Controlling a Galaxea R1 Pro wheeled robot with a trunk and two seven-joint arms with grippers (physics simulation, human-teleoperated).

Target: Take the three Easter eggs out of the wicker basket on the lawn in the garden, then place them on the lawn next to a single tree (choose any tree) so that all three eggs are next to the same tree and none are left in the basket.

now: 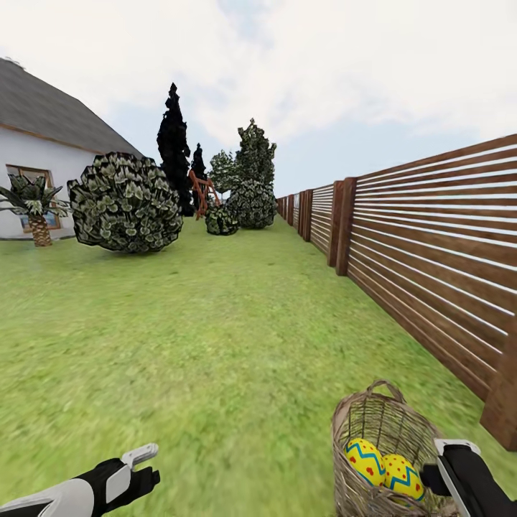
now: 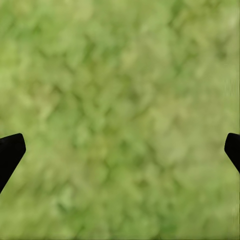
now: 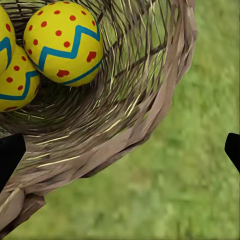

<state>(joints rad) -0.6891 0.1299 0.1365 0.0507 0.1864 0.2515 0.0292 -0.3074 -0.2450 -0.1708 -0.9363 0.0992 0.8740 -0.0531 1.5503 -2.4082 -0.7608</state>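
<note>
In the head view, the brown woven wicker basket (image 1: 380, 445) stands on the mottled green lawn (image 1: 215, 337) at the near right, just beside the brown slatted wooden fence (image 1: 431, 244), with two yellow Easter eggs (image 1: 383, 465) patterned in blue zigzags and red dots lying inside it. The black-and-white right gripper (image 1: 449, 470) hovers at the basket's right rim, and the left gripper (image 1: 140, 467) hangs over bare grass at the near left. Far off stand round pale-flecked bushes (image 1: 126, 203), a near-black tree (image 1: 173, 147) and a white house (image 1: 36, 165). In the left wrist view, the black fingertips (image 2: 10, 152) sit wide apart over grass, holding nothing. In the right wrist view, the fingertips (image 3: 9, 155) are likewise spread wide and empty, by the basket's rim (image 3: 150, 115), eggs (image 3: 62, 42) within.
</note>
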